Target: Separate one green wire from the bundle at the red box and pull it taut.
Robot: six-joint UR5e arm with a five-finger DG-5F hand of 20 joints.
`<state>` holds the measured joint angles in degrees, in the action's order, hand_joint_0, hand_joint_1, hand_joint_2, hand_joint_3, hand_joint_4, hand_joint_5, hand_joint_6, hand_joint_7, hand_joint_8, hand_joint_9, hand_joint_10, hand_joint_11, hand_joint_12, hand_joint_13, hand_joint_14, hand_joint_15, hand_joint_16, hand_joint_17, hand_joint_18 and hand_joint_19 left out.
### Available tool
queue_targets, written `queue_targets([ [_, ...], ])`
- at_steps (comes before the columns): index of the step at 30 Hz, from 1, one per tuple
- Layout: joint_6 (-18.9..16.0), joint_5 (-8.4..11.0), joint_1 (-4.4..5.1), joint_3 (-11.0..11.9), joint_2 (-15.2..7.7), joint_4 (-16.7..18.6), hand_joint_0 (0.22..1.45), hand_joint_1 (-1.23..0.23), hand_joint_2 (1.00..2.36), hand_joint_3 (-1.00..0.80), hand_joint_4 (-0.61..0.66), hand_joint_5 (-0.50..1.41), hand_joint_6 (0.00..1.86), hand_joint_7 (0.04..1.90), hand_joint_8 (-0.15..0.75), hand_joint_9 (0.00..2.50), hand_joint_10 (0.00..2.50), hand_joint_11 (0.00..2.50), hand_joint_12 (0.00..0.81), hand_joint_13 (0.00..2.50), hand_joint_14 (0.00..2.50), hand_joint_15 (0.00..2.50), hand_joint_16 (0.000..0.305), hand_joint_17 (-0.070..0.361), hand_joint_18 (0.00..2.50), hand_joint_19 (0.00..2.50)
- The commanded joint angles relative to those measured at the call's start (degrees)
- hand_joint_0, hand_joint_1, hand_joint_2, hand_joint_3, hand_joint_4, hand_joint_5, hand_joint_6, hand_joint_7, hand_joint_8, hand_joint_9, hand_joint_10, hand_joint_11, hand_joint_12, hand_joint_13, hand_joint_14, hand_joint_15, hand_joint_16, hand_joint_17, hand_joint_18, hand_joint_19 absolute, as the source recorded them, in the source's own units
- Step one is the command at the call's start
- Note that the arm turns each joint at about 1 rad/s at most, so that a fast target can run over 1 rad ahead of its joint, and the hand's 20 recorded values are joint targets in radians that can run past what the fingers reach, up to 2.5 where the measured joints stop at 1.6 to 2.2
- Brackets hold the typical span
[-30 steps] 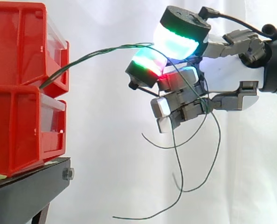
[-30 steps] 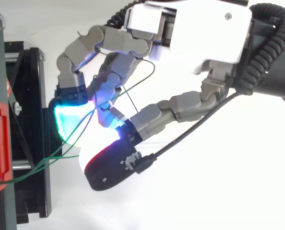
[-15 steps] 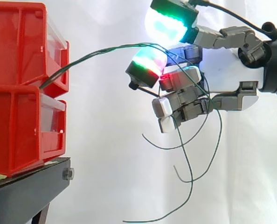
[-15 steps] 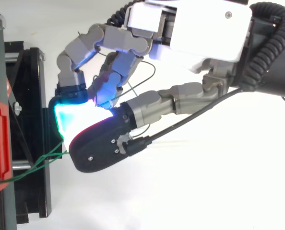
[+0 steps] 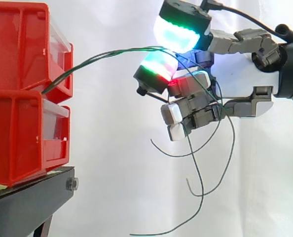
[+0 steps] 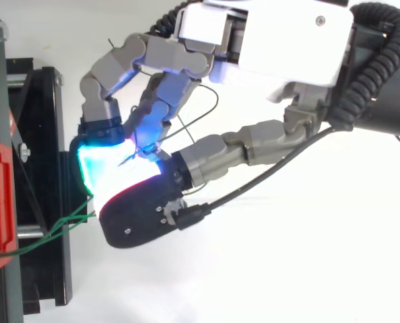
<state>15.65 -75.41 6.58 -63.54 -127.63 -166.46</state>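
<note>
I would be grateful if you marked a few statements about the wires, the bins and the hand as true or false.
1. The green wires run from the red bins across to the hand. True.
2. Between bins and hand the wires are straight and taut. False: they bow upward in an arc.
3. Loose ends of wire hang below the hand. True.
4. The bins stand on a white table. False: they sit on a black stand.
5. The hand rests against the bins. False: it is clear of them, to their right in the side view.
</note>
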Motion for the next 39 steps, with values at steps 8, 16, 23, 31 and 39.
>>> queue_targets([
  [8, 0.0, 0.00, 0.01, 0.1, 0.0, 0.0, 0.74, -0.96, 1.00, -0.50, 0.03, -0.17, 0.93, 1.04, 0.262, 1.12, 0.01, 1.46, 0.376, 0.88, 0.03, 0.80, 0.050, 0.113, 0.74, 0.66],
  [16, 0.0, 0.00, 0.01, 0.0, 0.0, 0.3, 0.54, -0.74, 1.00, -0.50, 0.08, -0.16, 0.91, 1.01, 0.277, 1.18, 0.01, 1.46, 0.395, 0.91, 0.03, 0.82, 0.054, 0.122, 0.73, 0.71],
  [23, 0.0, 0.00, 0.01, 0.1, 0.0, 0.3, 0.51, -0.58, 1.00, -0.50, 0.10, -0.17, 0.90, 1.02, 0.288, 1.22, 0.01, 1.46, 0.410, 0.95, 0.02, 0.84, 0.058, 0.130, 0.75, 0.73],
  [31, 0.1, 0.00, 0.01, 0.0, 0.0, 0.3, 0.59, -0.44, 1.00, -0.44, 0.09, -0.17, 0.90, 1.07, 0.262, 1.27, 0.01, 1.50, 0.395, 0.97, 0.03, 0.86, 0.054, 0.122, 0.74, 0.75],
  [39, 0.1, 0.00, 0.01, 0.0, 0.0, 0.5, 0.60, -0.41, 1.01, -0.33, 0.09, -0.17, 0.91, 1.07, 0.264, 1.27, 0.01, 1.52, 0.393, 0.97, 0.03, 0.88, 0.055, 0.124, 0.73, 0.77],
])
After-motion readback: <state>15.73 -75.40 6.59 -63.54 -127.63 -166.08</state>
